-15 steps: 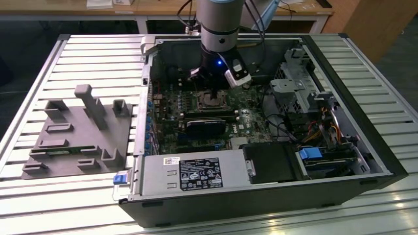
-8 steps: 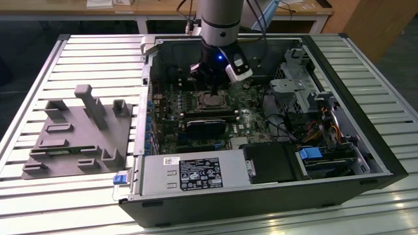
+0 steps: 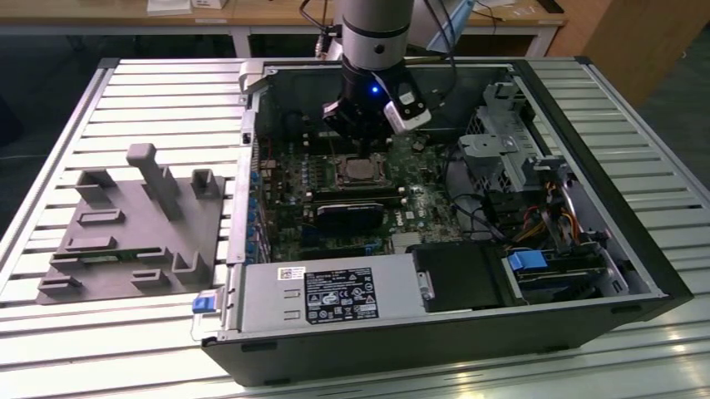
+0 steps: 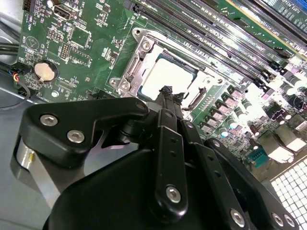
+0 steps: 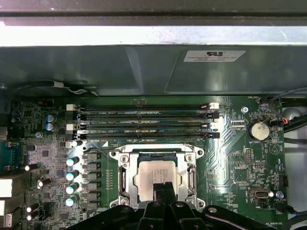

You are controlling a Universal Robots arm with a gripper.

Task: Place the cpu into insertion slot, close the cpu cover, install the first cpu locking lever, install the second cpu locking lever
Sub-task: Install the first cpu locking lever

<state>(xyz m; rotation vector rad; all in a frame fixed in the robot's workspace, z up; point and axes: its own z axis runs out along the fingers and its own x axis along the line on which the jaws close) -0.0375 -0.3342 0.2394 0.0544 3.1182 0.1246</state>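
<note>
Pincer (image 5: pixel 163 186) closed over cpu (image 5: pixel 146 176), seated face-up.

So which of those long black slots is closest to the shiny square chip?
The memory slot lying right alongside the insertion slot; the other three sit farther from the cpu, toward the case wall.

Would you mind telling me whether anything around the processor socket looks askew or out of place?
Nothing stands out. The cpu sits square in the insertion slot, the cpu cover appears to lie flat around it, and the hand is over one edge of the chip.
</note>
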